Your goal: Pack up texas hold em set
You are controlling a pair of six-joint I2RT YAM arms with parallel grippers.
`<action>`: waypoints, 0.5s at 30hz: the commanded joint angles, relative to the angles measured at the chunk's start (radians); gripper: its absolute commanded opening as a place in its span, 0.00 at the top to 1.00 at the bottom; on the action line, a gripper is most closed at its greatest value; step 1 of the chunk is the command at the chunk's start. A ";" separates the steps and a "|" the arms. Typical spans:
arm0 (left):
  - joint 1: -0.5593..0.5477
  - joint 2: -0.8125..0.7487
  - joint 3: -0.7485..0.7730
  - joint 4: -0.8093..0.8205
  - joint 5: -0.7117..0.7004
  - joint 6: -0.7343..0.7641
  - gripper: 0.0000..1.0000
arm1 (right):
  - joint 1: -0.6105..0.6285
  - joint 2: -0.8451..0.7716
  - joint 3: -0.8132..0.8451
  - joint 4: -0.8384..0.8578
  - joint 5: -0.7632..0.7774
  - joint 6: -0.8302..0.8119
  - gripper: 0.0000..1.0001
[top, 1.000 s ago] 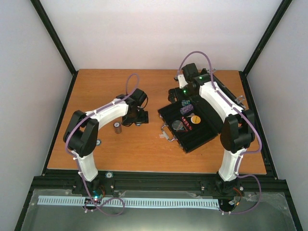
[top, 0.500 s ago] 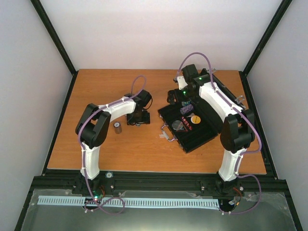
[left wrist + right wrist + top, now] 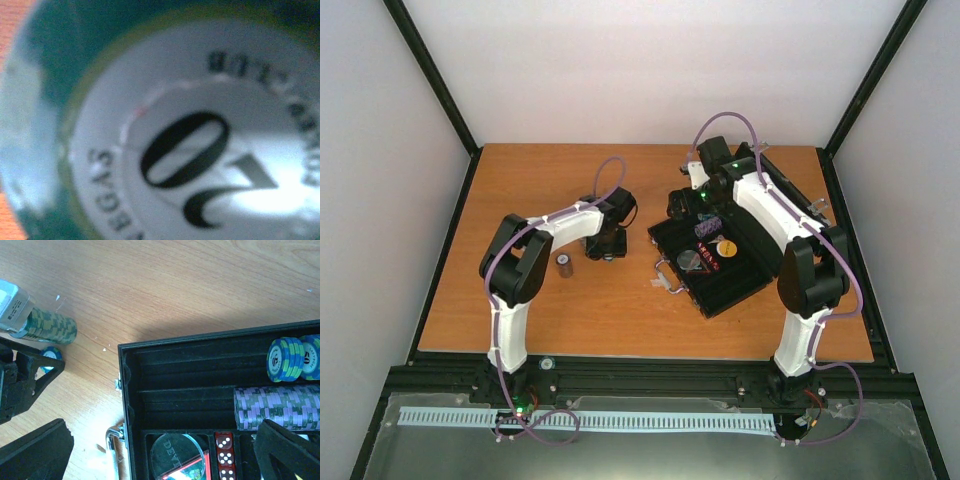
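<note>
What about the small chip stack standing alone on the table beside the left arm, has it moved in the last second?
No. The chip stack stands at the same spot, just as far left of the black case.

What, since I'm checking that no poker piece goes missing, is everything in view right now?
table: one, brown wood, under everything.
case: one, black with a silver handle, open on the right half of the table.
purple chips: one row, purple, lying in the case.
blue chips: a few, blue with yellow-green, in the case beside the purple row.
dice: at least two, red, in a case compartment.
disc: one, clear, in the compartment next to the dice.
green chips: one stack, green, upright on the table left of the case.
small stack: one, dark, upright on the table further left.
left end effector: one, black, at the green chips.
right end effector: one, black, open, over the case.
</note>
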 commanded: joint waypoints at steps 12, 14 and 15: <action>0.004 -0.101 -0.079 0.022 0.002 -0.008 0.66 | 0.001 -0.018 -0.007 0.004 0.009 -0.003 0.00; 0.004 -0.128 -0.078 0.014 0.002 -0.011 0.64 | 0.000 -0.019 -0.006 0.002 0.013 -0.005 0.00; 0.004 -0.144 -0.078 0.011 0.005 -0.014 0.64 | 0.001 -0.020 -0.006 0.001 0.014 -0.005 0.00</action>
